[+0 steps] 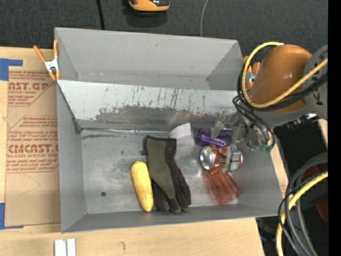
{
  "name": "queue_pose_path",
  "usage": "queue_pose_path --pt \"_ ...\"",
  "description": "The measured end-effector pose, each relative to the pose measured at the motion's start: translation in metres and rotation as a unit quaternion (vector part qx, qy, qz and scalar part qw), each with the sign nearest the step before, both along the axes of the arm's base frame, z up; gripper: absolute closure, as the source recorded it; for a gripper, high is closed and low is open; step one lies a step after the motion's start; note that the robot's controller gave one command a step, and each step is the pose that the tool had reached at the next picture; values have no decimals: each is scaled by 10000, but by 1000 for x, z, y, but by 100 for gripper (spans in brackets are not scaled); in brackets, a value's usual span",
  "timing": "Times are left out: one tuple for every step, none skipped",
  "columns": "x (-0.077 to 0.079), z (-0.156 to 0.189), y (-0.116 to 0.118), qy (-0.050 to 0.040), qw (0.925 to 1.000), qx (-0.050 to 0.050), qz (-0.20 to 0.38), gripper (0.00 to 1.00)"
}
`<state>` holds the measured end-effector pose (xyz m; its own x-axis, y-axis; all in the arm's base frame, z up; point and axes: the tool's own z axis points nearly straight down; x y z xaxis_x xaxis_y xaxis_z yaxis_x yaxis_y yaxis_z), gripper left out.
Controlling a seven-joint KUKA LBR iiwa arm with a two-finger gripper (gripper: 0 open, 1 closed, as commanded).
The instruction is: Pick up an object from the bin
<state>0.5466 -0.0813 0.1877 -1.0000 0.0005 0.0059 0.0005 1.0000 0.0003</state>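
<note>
Beside the crushed can (208, 157), the tool (235, 149) seems partly hidden.

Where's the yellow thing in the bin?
In the camera view, the yellow thing lies low in the bin, directly left of the dark glove.

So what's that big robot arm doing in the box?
The robot arm's gripper is reaching down into the right side of the grey metal bin. It is just over a shiny silver-and-red crushed can, with a purple plastic thing beside it and a see-through red plastic piece nearby. A dark fabric glove and a yellow corn-shaped toy lie further left. Nothing looks lifted yet.
</note>
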Motion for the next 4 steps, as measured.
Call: queue_pose_path --pt "2 5 0 -39 10000 -4 6 0" --pt "32 -24 -38 -62 9992 -1 -402 0" --pt "39 -59 -28 -44 9973 -5 -730 0" --pt "45 -59 -41 -49 9966 1 -824 0"
